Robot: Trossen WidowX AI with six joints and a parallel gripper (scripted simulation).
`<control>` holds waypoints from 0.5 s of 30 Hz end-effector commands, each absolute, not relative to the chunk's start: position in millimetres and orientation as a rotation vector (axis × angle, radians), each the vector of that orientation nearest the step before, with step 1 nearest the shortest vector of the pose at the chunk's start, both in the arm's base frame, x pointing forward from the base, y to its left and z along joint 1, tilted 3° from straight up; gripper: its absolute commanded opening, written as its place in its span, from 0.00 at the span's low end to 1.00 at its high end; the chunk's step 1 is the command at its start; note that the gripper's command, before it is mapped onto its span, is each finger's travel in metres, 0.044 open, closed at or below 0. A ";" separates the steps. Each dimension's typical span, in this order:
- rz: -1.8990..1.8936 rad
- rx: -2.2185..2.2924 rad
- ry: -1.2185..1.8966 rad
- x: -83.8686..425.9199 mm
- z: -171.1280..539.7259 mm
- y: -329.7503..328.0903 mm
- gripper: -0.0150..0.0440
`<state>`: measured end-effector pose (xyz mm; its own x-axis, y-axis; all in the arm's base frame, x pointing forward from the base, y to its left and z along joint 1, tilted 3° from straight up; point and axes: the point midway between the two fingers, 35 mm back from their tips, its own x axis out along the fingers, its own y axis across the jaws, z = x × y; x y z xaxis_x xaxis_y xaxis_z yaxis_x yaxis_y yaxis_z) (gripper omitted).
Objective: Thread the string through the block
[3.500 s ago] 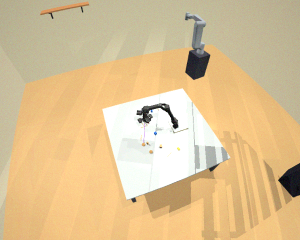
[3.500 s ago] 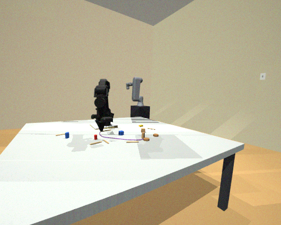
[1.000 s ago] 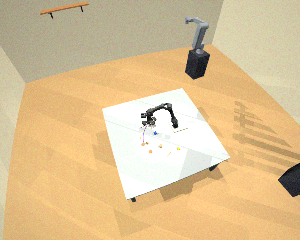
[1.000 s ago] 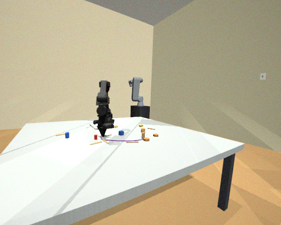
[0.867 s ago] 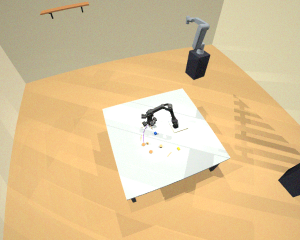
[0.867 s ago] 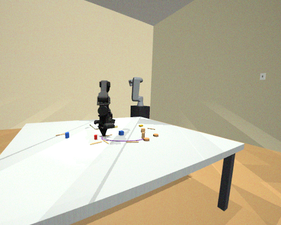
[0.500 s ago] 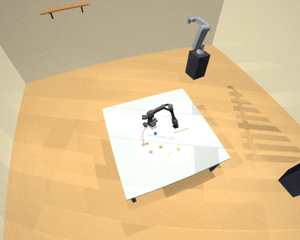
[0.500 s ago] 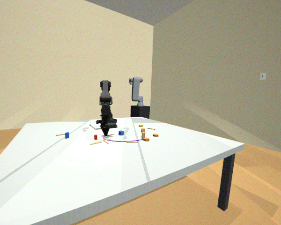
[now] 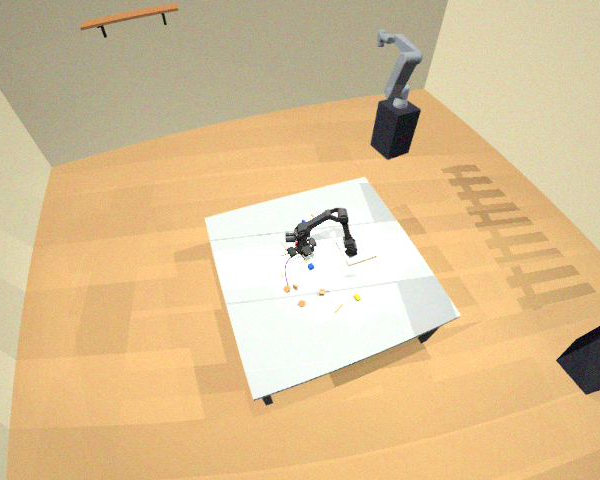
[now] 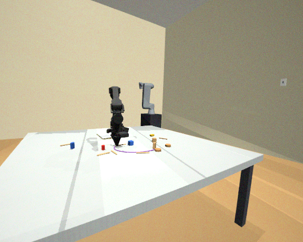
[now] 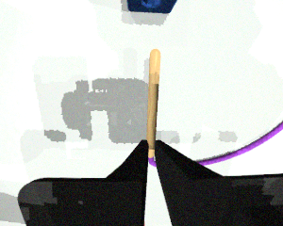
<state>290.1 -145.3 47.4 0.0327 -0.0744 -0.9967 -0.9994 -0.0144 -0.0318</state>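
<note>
My gripper [image 10: 116, 145] [image 11: 150, 145] is shut on the near end of the thin wooden stick [image 11: 153, 101], low over the table. The stick's free end points away from the fingers, toward a blue cube. The purple string [image 9: 285, 271] [image 10: 133, 152] [image 11: 259, 147] leaves the held end and curves to a round wooden button [image 9: 287, 289] [image 10: 157, 149]. Two small wooden pieces stand near it: one [image 9: 295, 286] [image 10: 154, 146] close to the button, another [image 9: 321, 292] [image 10: 154, 139] farther off. No hole shows in either, so I cannot tell which is the holed block.
The blue cube [image 9: 310, 266] [image 10: 131, 142] [image 11: 152, 5] lies beyond the stick. A red cylinder [image 10: 103, 147], a blue piece [image 10: 72, 145], a yellow piece [image 9: 357, 297] [image 10: 152, 135], a second button [image 9: 301, 303] [image 10: 167, 145] and several loose sticks lie around.
</note>
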 end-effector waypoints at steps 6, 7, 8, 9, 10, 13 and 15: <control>1.153 -1.288 1.239 288.3 46.9 -133.9 0.25; 1.153 -1.288 1.239 288.2 46.8 -132.6 0.25; 1.153 -1.288 1.239 288.0 46.6 -131.4 0.25; 1.153 -1.288 1.239 287.9 46.5 -130.1 0.25; 1.153 -1.288 1.239 287.8 46.4 -128.8 0.25; 1.153 -1.288 1.239 287.3 46.1 -124.9 0.25; 1.153 -1.289 1.239 286.9 45.8 -122.4 0.25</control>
